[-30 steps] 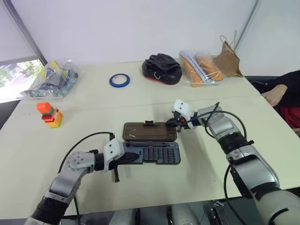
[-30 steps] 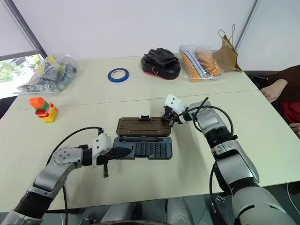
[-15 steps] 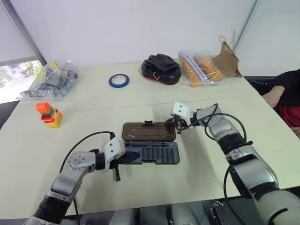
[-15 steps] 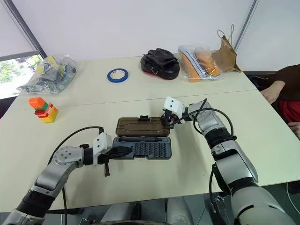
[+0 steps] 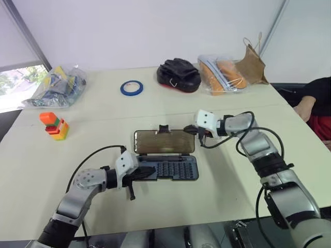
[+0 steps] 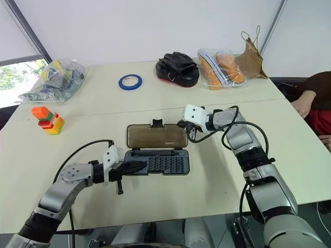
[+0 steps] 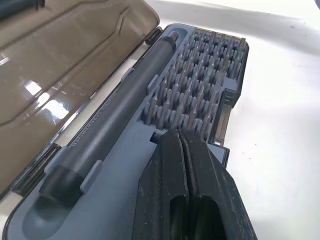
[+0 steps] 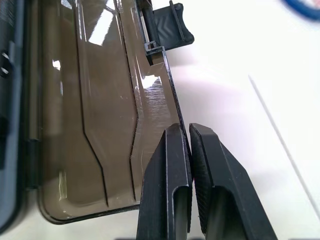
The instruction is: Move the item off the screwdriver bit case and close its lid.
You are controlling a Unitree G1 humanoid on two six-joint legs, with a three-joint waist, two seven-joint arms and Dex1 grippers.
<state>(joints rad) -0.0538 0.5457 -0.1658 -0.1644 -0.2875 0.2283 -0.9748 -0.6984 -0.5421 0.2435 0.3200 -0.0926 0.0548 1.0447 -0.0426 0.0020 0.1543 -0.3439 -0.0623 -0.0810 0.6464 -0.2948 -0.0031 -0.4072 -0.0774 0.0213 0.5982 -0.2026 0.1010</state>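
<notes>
While the left gripper presses shut jaws on the tray, the right gripper pinches the tilted lid.

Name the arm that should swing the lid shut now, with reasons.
Right. The right gripper is shut on the raised lid's edge, lid tilted up. The left gripper, shut, rests on the bit tray, likely steadying the case.
</notes>
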